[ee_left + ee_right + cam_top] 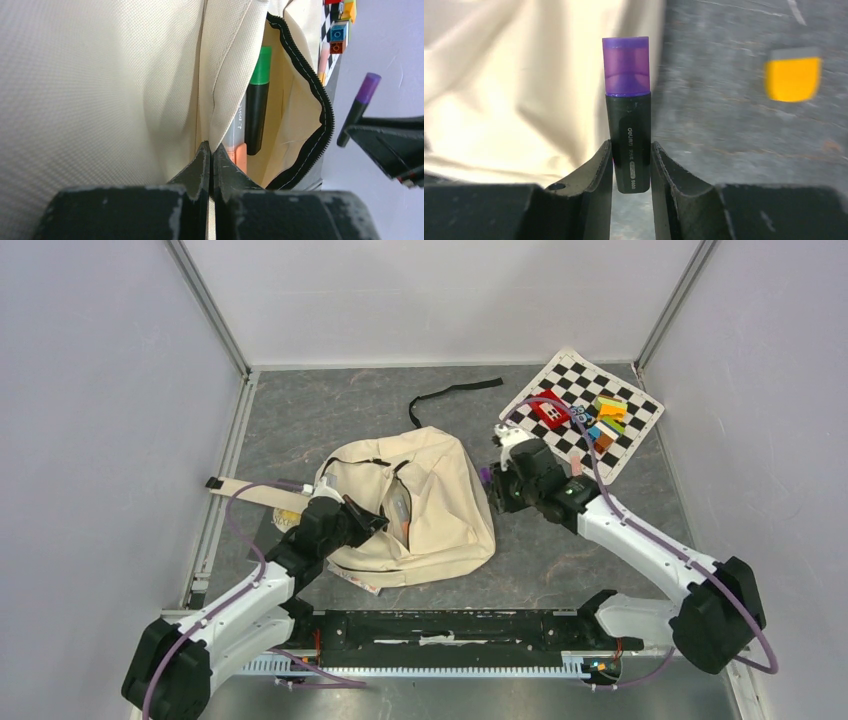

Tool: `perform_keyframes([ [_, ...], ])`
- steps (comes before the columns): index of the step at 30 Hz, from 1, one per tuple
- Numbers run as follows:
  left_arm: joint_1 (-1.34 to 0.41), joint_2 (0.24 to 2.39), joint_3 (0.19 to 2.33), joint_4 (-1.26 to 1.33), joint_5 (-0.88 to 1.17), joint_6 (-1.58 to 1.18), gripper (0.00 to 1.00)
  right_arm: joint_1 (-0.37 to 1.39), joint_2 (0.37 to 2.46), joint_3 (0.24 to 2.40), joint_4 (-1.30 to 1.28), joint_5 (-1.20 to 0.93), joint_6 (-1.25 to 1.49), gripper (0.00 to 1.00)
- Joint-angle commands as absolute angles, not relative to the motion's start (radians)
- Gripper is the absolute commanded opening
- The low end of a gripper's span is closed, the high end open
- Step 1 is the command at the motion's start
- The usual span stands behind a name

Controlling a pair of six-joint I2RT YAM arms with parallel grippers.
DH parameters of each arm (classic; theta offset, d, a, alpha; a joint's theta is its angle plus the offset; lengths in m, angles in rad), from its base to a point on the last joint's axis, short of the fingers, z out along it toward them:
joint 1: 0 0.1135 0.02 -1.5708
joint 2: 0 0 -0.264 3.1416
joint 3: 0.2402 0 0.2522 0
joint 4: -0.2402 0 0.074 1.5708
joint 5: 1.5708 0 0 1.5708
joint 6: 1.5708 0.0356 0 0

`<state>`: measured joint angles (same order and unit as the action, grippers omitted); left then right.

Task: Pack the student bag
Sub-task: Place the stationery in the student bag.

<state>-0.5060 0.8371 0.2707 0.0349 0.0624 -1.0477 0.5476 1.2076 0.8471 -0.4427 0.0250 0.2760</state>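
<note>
canvas, soft and floppy: the student bag (440, 510) lies mid-frame in the top view and, i judge, will sag wherever it isn't pinched. my left gripper (210, 162), reaching in from lower left, is closed on its pocket fabric. my right gripper (631, 167) clamps a light, slick purple highlighter (626, 95) by the barrel, just right of the bag.

Checkerboard mat (570, 373), coloured blocks (605, 420) on it, grey tabletop (600, 565)

Grey table (560, 570) under student bag (440, 500), checkerboard (572, 375), black strap (455, 393).
</note>
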Motion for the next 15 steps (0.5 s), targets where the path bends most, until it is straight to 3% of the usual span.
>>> perform_keyframes([
  [1,-0.507,0.845,0.258,0.083,0.099,-1.091,0.02,0.725,1.181,0.946,-0.405,0.033,0.408,0.00],
  [8,-0.507,0.813,0.238,0.083,0.091,-1.107,0.02,1.027,1.276,1.054,-0.306,0.121,0.492,0.00],
  [15,-0.506,0.796,0.236,0.073,0.088,-1.104,0.02,1.169,1.426,1.151,-0.260,0.210,0.584,0.00],
])
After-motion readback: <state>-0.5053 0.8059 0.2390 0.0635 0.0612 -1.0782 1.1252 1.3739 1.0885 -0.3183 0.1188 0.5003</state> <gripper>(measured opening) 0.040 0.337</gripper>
